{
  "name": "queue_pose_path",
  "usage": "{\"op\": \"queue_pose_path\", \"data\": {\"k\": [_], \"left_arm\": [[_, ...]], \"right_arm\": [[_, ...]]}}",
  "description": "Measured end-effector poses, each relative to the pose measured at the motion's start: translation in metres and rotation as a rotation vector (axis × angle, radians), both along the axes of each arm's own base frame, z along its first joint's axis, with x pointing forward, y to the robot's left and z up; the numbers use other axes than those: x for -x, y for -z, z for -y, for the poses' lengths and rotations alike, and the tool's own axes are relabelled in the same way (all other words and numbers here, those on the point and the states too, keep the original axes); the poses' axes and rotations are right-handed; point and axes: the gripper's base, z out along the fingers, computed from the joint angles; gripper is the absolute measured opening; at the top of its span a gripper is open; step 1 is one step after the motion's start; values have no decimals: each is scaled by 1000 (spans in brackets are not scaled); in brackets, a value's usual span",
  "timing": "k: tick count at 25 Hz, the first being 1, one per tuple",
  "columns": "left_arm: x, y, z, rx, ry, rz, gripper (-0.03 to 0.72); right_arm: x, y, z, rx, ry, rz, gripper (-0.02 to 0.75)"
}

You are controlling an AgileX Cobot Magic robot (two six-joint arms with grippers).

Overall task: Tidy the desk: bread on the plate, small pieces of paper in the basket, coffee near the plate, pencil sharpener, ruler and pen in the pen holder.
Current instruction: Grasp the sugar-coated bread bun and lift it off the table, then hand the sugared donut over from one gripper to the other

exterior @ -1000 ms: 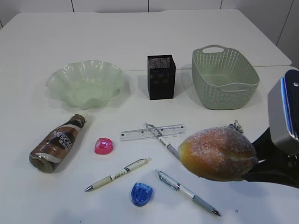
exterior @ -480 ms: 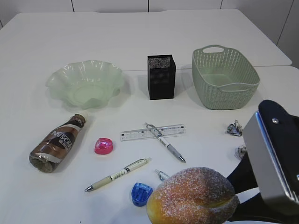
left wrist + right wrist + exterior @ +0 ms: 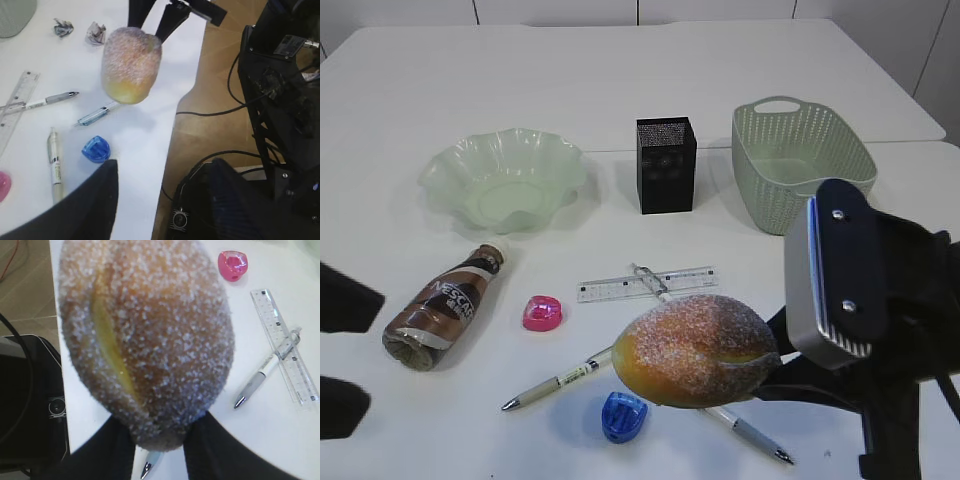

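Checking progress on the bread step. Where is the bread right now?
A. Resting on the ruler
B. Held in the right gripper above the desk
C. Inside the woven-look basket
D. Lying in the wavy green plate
B: the right gripper clamps the bread in the air, while the plate holds nothing.

right arm (image 3: 880, 300): black | silver plate, two screws | pincer (image 3: 157, 440): black

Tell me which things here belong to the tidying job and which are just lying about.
Job: bread, plate, basket, coffee, pen holder, ruler, pink sharpener, blue sharpener, pens, paper scraps.
Lying about: only floor cables.
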Motion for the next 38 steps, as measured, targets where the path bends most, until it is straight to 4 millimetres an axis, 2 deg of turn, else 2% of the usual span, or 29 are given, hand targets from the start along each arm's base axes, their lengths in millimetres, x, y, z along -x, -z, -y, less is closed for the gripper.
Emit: {"op": "queue_pose_path", "data": {"k": [4, 9, 12, 18, 25, 32, 38], "left_arm": [[-13, 2, 21, -78, 103, 3, 414], [-15, 14, 41, -204, 226, 39, 415], [-18, 17, 42, -251, 236, 85, 416], [-27, 10, 45, -241, 188, 189, 416], [-39, 22, 57, -240, 186, 134, 423], [-40, 20, 63, -169, 180, 137, 471], [-41, 17, 65, -135, 176, 148, 475]], "right_arm": [[-13, -6, -8, -44, 25, -9, 236], [-17, -16, -13, -93, 34, -11, 236], [-13, -15, -15, -95, 4, -45, 235], [-1, -15, -27, -92, -74, -70, 235], [1, -14, -30, -91, -93, -72, 235], [-1, -19, -31, -108, -99, -55, 235], [-3, -29, -36, -167, -80, -53, 235]]}}
